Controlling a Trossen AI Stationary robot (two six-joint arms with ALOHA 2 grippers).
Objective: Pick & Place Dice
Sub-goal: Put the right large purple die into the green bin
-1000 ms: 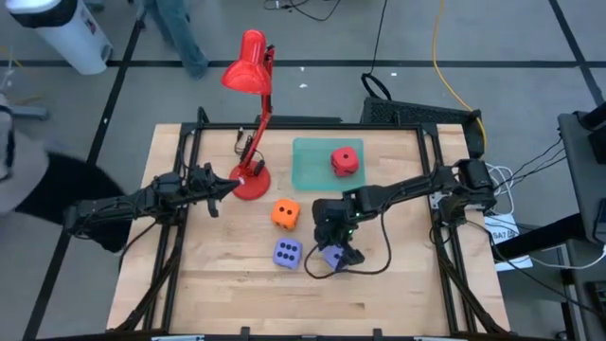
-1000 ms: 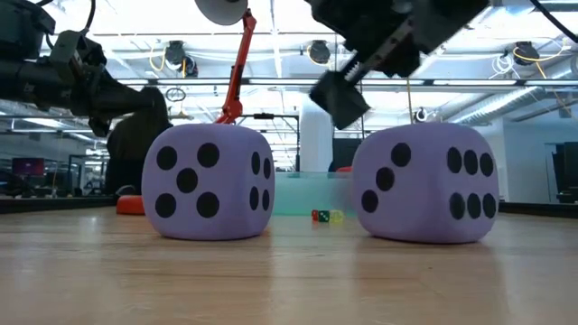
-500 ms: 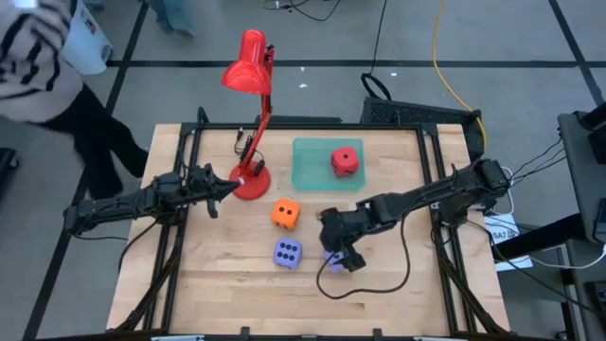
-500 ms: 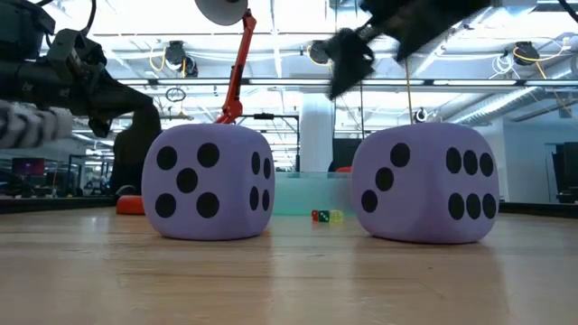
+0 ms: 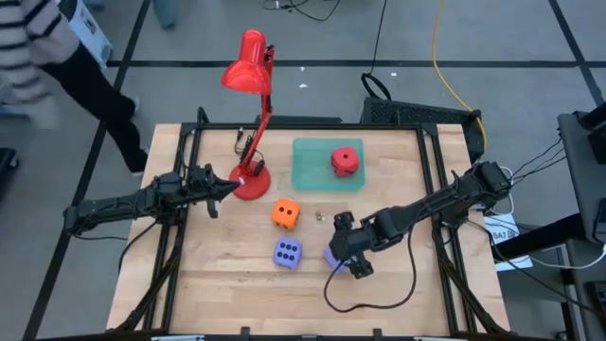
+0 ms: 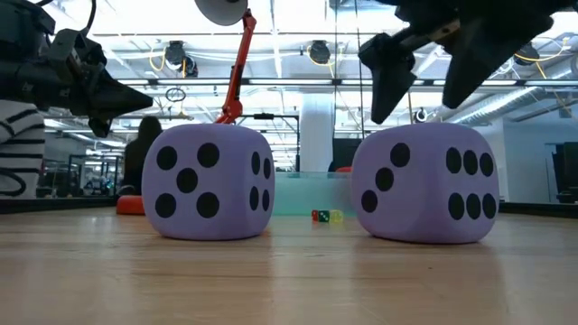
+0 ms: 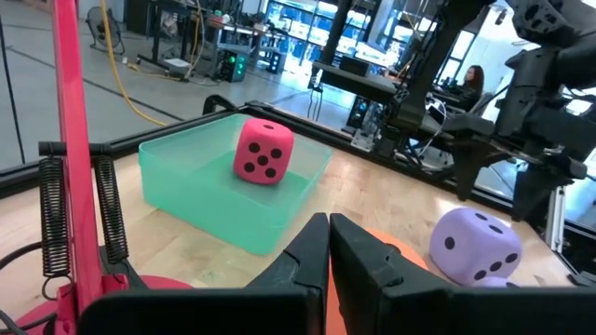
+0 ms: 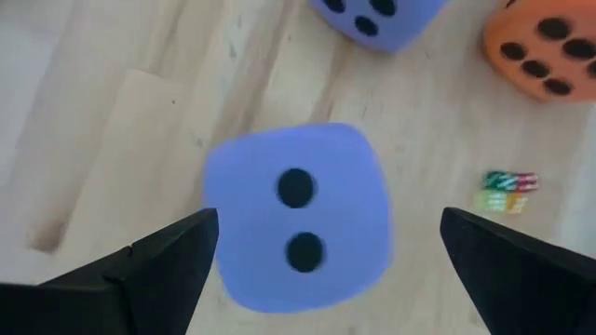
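Two purple dice rest on the wood near the front edge. One [image 5: 288, 253] stands free. The other [image 8: 298, 219], two pips up, sits under my right gripper [image 6: 424, 86], which is open, its fingers a little above the die's top on either side and touching nothing. The orange die [image 5: 285, 214] lies mid-table. The red die [image 5: 346, 161] sits in a green tray [image 5: 311, 169]. My left gripper [image 7: 328, 251] is shut and waits beside the lamp's base, pointing level.
A red desk lamp [image 5: 248, 123] stands on its round base at the far left of the table. A few tiny dice [image 5: 319, 216] lie on the wood between the orange die and my right arm. A person [image 5: 47, 47] walks past beyond the far left corner.
My right gripper has swung toward the table's right and near edges and turned. It stood beside the right purple die; now both open fingers hang over its top. The dice have not moved. A person has walked along the room's left side.
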